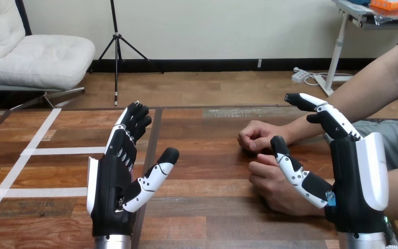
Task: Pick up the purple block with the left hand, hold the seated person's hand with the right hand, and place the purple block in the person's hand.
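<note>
Right hand open wide, just right of the person's nearer hand; left hand open too, well apart.

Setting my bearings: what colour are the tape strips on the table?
White tape strips, clearest in the head view.

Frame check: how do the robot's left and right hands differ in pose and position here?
The left hand stands over the table with fingers straight; the right hand has fingers bent over at their tips. The left hand is apart from the person's nearer hand; the right hand's thumb overlaps it, contact unclear. Both are raised, open, holding nothing.
</note>
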`<state>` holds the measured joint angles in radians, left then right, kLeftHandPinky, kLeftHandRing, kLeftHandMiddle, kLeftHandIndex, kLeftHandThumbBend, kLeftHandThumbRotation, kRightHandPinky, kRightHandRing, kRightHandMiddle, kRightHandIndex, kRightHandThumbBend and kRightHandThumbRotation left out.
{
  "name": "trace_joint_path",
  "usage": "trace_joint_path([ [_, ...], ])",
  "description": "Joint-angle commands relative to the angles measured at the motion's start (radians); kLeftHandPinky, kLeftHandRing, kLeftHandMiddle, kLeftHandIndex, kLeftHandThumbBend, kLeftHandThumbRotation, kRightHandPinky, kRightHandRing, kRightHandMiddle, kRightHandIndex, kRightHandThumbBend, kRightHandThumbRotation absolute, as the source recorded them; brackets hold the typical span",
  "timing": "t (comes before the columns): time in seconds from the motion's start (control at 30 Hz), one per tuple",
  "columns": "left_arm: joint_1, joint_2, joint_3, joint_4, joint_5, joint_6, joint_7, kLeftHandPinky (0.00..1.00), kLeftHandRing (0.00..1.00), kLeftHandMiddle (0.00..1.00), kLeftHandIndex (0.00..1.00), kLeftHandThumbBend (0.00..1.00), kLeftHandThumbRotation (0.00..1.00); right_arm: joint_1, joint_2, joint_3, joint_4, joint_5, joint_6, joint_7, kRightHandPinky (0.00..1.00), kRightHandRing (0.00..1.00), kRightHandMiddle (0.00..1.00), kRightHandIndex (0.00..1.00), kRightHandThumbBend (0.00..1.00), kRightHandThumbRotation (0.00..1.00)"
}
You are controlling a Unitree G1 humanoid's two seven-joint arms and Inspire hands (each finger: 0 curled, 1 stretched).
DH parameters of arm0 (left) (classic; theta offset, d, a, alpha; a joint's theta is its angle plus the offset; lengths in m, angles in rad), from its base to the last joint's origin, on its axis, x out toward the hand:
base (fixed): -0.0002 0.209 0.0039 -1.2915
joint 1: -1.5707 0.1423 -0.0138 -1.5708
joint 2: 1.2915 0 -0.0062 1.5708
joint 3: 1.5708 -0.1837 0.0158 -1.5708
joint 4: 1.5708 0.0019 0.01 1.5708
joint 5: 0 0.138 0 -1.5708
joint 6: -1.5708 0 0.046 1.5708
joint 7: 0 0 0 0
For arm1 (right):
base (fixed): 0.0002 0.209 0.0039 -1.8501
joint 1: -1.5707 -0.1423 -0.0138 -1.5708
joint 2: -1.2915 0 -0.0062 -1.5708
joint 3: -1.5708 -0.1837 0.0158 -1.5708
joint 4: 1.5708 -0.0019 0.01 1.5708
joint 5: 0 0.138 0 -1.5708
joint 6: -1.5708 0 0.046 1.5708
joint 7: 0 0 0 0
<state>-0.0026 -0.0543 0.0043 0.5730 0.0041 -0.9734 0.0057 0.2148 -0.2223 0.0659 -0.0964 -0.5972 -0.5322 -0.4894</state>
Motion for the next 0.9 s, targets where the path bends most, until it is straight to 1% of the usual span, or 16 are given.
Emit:
trace_joint_path([
  [0.0,-0.057,-0.021,-0.009,-0.019,0.005,-0.015,-0.001,0.89,0.85,0.87,0.87,0.65,0.33,-0.053,0.008,-0.021,-0.002,0.010,0.003,0.001,0.67,0.75,0.76,0.74,0.39,0.23],
  [0.87,-0.063,-0.018,-0.008,-0.019,0.013,-0.013,0.002,0.89,0.85,0.87,0.87,0.66,0.34,-0.056,0.010,-0.023,-0.003,0.011,0.003,0.002,0.67,0.75,0.76,0.74,0.39,0.22],
])
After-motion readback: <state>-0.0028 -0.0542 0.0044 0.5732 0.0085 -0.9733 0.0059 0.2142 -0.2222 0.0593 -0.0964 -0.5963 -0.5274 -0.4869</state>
